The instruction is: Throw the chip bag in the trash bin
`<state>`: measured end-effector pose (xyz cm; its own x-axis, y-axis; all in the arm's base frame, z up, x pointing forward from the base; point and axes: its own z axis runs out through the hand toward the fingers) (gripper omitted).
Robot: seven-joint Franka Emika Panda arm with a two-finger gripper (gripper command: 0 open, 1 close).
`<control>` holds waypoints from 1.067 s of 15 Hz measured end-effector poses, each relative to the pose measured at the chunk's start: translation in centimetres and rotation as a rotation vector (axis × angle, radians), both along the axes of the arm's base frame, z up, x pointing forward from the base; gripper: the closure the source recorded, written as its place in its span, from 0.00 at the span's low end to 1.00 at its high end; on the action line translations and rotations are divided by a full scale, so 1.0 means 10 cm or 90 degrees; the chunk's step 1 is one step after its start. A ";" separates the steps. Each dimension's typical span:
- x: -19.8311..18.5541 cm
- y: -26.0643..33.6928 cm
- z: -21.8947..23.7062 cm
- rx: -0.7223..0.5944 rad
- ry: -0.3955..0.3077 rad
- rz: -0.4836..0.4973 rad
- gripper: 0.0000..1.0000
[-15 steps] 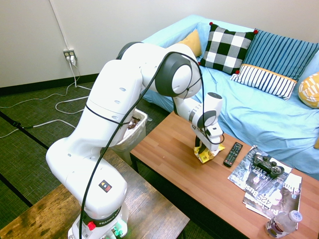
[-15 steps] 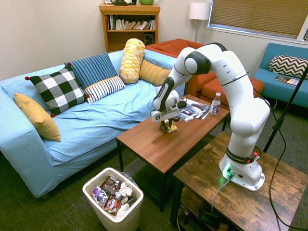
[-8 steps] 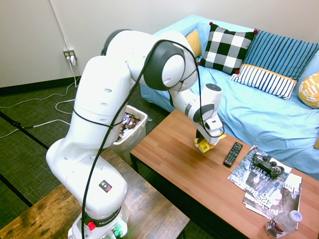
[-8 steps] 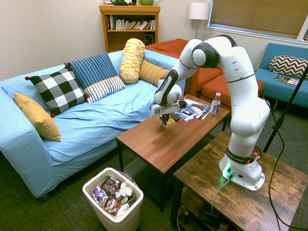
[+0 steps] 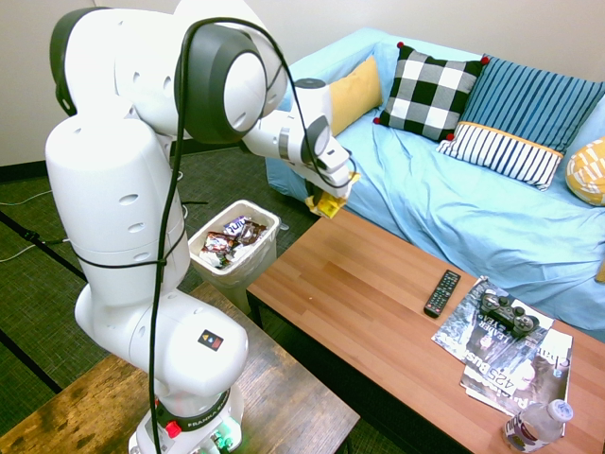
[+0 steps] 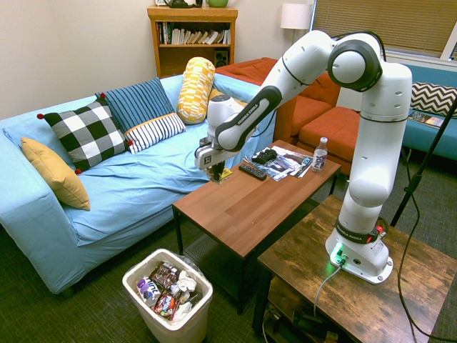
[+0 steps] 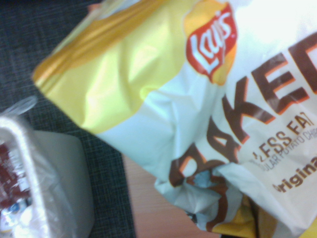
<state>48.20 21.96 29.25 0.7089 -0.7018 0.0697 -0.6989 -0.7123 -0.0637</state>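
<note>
The yellow chip bag (image 5: 331,200) hangs in the air above the far left corner of the wooden coffee table (image 5: 378,312), with my gripper (image 5: 326,187) shut on its top. From the other side the chip bag (image 6: 222,174) dangles below the gripper (image 6: 212,167) over the table's sofa-side end. Close up, the chip bag (image 7: 198,114) fills the wrist view, yellow and white with brown lettering. The white trash bin (image 5: 233,248) stands on the floor beside the table's left end, lower than the bag. The trash bin (image 6: 168,296) holds several wrappers, and its rim (image 7: 29,168) shows in the wrist view.
A remote (image 5: 441,292), magazines (image 5: 501,355) with a game controller (image 5: 509,312) and a water bottle (image 5: 536,425) lie at the table's right end. The blue sofa (image 5: 473,189) with pillows runs behind the table. A dark wooden side table (image 5: 274,397) is near the bin.
The gripper shut on the chip bag, lifted it off the table and carried it left along the table toward the end by the bin. The arm has swung upward and left.
</note>
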 end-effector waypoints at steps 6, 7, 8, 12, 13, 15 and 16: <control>-0.57 1.74 -0.58 -0.018 0.035 0.168 1.00; -0.65 1.91 -0.70 -0.021 0.044 0.190 0.00; -0.74 2.04 -0.82 -0.026 0.052 0.211 0.00; -0.85 2.16 -0.97 -0.033 0.064 0.244 0.00; -0.83 2.14 -0.96 -0.034 0.062 0.247 0.00; -0.80 2.11 -0.93 -0.032 0.057 0.252 0.00; -0.80 2.11 -0.91 -0.032 0.055 0.254 0.00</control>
